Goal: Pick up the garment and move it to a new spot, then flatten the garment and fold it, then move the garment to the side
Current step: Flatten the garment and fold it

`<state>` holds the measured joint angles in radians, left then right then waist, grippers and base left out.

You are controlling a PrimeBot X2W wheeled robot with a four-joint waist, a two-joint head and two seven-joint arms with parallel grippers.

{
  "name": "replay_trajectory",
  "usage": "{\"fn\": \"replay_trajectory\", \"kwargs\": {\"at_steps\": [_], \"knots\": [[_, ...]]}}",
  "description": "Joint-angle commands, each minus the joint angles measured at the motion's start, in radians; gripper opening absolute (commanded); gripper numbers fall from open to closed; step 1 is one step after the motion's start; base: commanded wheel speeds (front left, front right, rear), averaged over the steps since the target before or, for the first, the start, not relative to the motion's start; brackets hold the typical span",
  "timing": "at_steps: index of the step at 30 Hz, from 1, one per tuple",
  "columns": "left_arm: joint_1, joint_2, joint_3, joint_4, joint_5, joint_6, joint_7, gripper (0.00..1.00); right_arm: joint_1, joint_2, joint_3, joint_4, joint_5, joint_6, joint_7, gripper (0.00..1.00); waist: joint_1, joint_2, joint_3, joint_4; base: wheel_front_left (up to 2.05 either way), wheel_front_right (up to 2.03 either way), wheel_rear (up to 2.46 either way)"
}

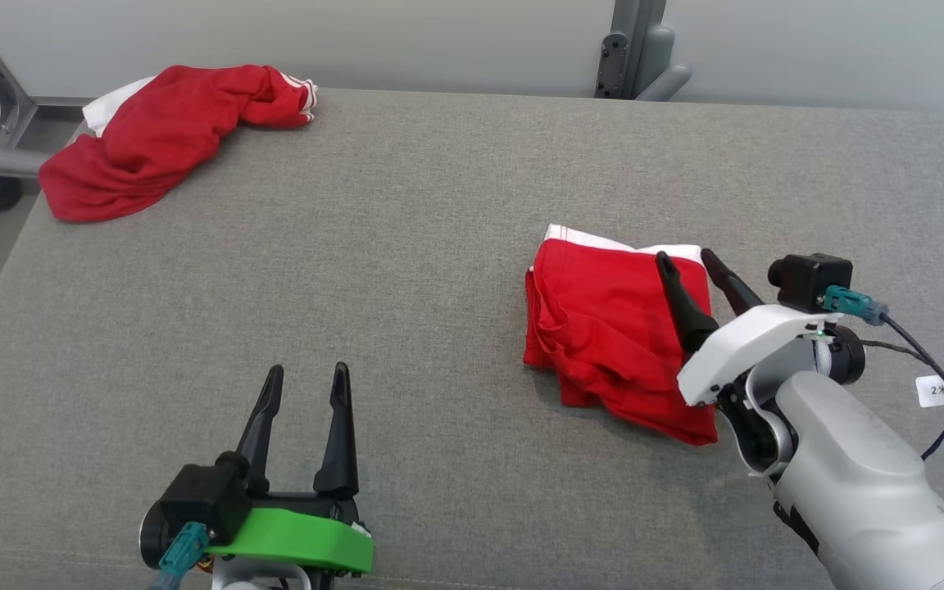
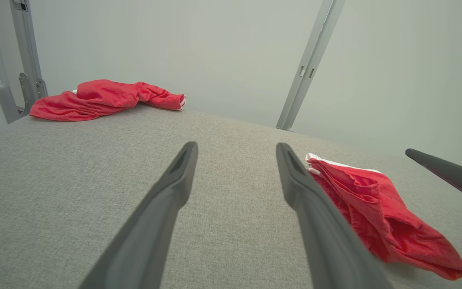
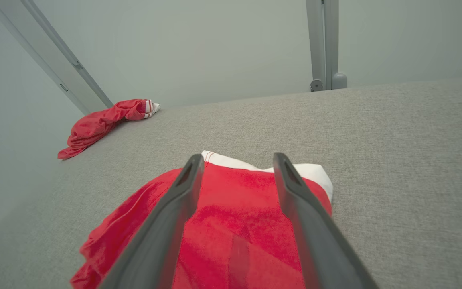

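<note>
**Head view:** A folded garment (image 1: 595, 328), red with a white band, lies right of centre on the grey bench (image 1: 406, 270). The right tool (image 1: 687, 256) stands over its right-hand edge, fingers spread wide and gripping nothing. At lower left the left tool (image 1: 308, 369) waits, equally wide and empty, well apart from the cloth. A crumpled garment (image 1: 169, 135) sits at upper left.

**Left wrist view:** The folded garment (image 2: 375, 212) lies at lower right, beside the left tool (image 2: 237, 145).

**Right wrist view:** The right tool (image 3: 238, 156) straddles the red cloth, tips near the white band at frame centre. Whether it touches cannot be told.

The likely hazard is a fingertip dragging the top layer as the arm withdraws. A one-sided pinch could also spring the loose fold open.
</note>
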<state>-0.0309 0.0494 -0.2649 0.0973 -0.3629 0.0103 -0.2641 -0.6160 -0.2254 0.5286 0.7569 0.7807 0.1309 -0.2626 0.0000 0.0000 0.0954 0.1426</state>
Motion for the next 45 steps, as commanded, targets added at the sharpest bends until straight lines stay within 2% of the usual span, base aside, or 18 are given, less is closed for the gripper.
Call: {"fn": "replay_trajectory", "kwargs": {"at_steps": [1, 2, 11, 20, 27, 32, 35, 36, 37, 38, 39, 45], "knots": [[-0.013, 0.002, 0.000, 0.001, 0.005, 0.000, 0.000, 1.00, 0.017, 0.009, -0.017, -0.008, -0.036, 0.000, -0.003, 0.04, 0.0000, 0.0000, 0.004, 0.005, 0.00, 0.00, 0.00], [-0.016, 0.002, 0.000, 0.001, 0.004, 0.000, 0.000, 1.00, 0.024, 0.015, -0.026, -0.007, -0.056, 0.000, -0.003, 0.00, 0.0000, 0.0000, 0.007, 0.008, 0.00, 0.00, 0.00], [-0.032, 0.002, -0.003, 0.006, -0.006, 0.000, -0.001, 1.00, 0.034, 0.093, -0.007, 0.055, -0.167, 0.000, -0.003, 0.00, 0.0000, 0.0000, 0.024, 0.055, 0.00, 0.00, 0.00], [-0.039, 0.002, -0.008, 0.009, -0.014, 0.004, 0.000, 1.00, 0.012, 0.144, 0.115, 0.130, -0.198, -0.001, -0.003, 0.00, 0.0000, 0.0000, 0.026, 0.112, 0.00, 0.00, 0.00], [-0.030, 0.002, -0.004, 0.008, -0.017, 0.007, 0.000, 1.00, -0.004, 0.160, 0.199, 0.183, -0.175, -0.001, -0.003, 0.00, 0.0000, 0.0000, 0.021, 0.124, 0.00, 0.00, 0.00], [-0.019, 0.002, 0.008, 0.002, -0.011, 0.009, 0.000, 1.00, -0.022, 0.155, 0.197, 0.137, -0.185, -0.001, -0.003, 0.00, 0.0000, 0.0000, 0.011, 0.105, 0.00, 0.00, 0.00], [-0.014, 0.002, 0.013, 0.003, -0.004, 0.002, 0.000, 1.00, -0.020, 0.140, 0.159, 0.068, -0.217, -0.001, -0.003, 0.01, 0.0000, 0.0000, 0.001, 0.085, 0.00, 0.00, 0.00], [-0.014, 0.002, 0.014, 0.003, -0.003, 0.000, 0.000, 1.00, -0.014, 0.133, 0.139, 0.043, -0.233, -0.001, -0.003, 0.26, 0.0000, 0.0000, -0.003, 0.077, 0.00, 0.00, 0.00], [-0.013, 0.002, 0.017, 0.004, 0.000, 0.000, 0.000, 1.00, -0.005, 0.129, 0.116, 0.017, -0.250, -0.001, -0.003, 0.26, 0.0000, 0.0000, -0.008, 0.068, 0.00, 0.00, 0.00], [-0.014, 0.002, 0.019, 0.005, 0.005, -0.001, -0.001, 1.00, 0.006, 0.125, 0.088, -0.011, -0.274, -0.001, -0.003, 0.74, 0.0000, 0.0000, -0.012, 0.060, 0.00, 0.00, 0.00], [-0.015, 0.002, 0.023, 0.007, 0.009, -0.002, 0.000, 1.00, 0.017, 0.122, 0.062, -0.037, -0.296, -0.001, -0.003, 1.00, 0.0000, 0.0000, -0.016, 0.050, 0.00, 0.00, 0.00], [-0.031, 0.002, 0.041, 0.019, 0.021, -0.009, -0.001, 1.00, 0.103, 0.111, -0.134, -0.176, -0.435, -0.001, -0.003, 1.00, 0.0000, 0.0000, -0.044, -0.002, 0.00, 0.00, 0.00]]}}
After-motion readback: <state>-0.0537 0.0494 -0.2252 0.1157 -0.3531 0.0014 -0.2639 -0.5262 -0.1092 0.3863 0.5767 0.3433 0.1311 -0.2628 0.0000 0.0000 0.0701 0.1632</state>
